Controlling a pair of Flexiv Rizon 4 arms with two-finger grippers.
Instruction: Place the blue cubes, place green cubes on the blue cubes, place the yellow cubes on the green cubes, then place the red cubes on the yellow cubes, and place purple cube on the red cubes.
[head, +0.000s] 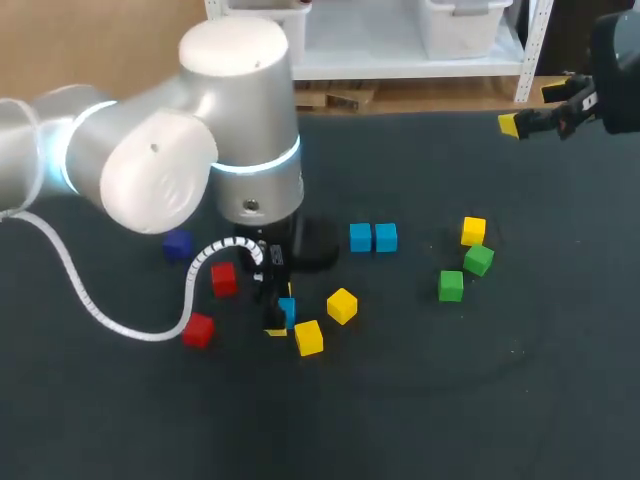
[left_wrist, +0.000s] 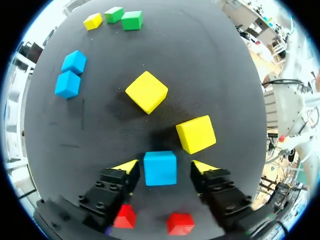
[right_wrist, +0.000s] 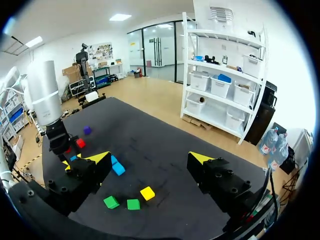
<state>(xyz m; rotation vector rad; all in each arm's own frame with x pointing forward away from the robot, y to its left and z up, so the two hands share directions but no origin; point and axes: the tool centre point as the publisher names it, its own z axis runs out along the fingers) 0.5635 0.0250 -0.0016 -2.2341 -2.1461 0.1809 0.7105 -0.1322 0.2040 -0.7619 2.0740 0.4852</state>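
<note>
The dark table mat (head: 560, 380) carries the cubes. The left gripper (left_wrist: 165, 167) is low and open, one finger on each side of a blue cube (left_wrist: 160, 168), with the cube's flat sides facing the fingers and small gaps remaining. Just ahead lie two yellow cubes (left_wrist: 146, 91), and farther on the blue pair (left_wrist: 68, 83). The right gripper (right_wrist: 150, 159), also open, hangs well apart, so the left arm is nearer.

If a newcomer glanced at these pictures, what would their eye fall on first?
The big silver left arm fills the left of the head view, its end effector standing open astride a blue cube. Bright cubes dot the dark table beyond it, with a yellow cube nearest and two blue cubes side by side farther off.
</note>
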